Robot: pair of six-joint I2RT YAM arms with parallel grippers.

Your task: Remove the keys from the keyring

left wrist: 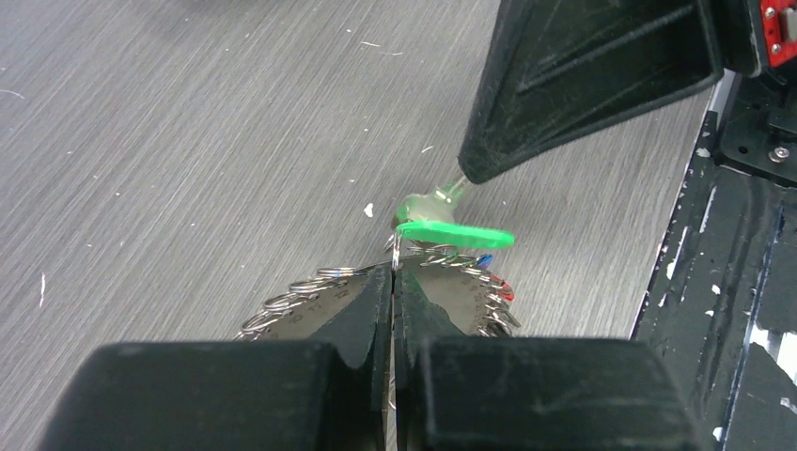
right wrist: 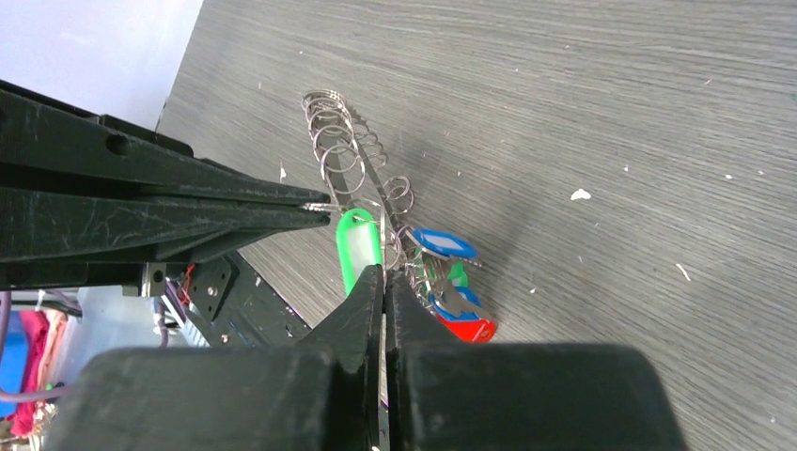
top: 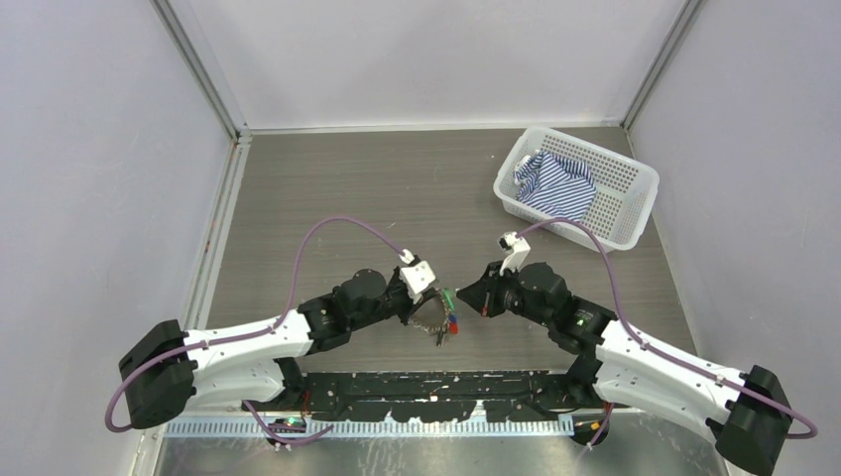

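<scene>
The keyring (left wrist: 301, 310) is a flat grey metal disc with small split rings along its rim, held up above the table. My left gripper (left wrist: 393, 274) is shut on its edge; in the top view the left gripper (top: 428, 297) sits at the table's near middle. The keys hang at the ring's right side: a green tag (left wrist: 456, 235), blue (right wrist: 444, 242) and red (right wrist: 467, 329) heads. My right gripper (right wrist: 381, 274) is shut, its tips pinching a thin metal piece beside the green tag (right wrist: 357, 240). In the top view the right gripper (top: 464, 295) meets the keyring (top: 432, 315) tip to tip with the left.
A white perforated basket (top: 635, 188) with a striped cloth (top: 555, 183) stands at the back right. A black mounting rail (top: 436, 392) runs along the near edge under the arms. White walls enclose the grey table (top: 377, 188).
</scene>
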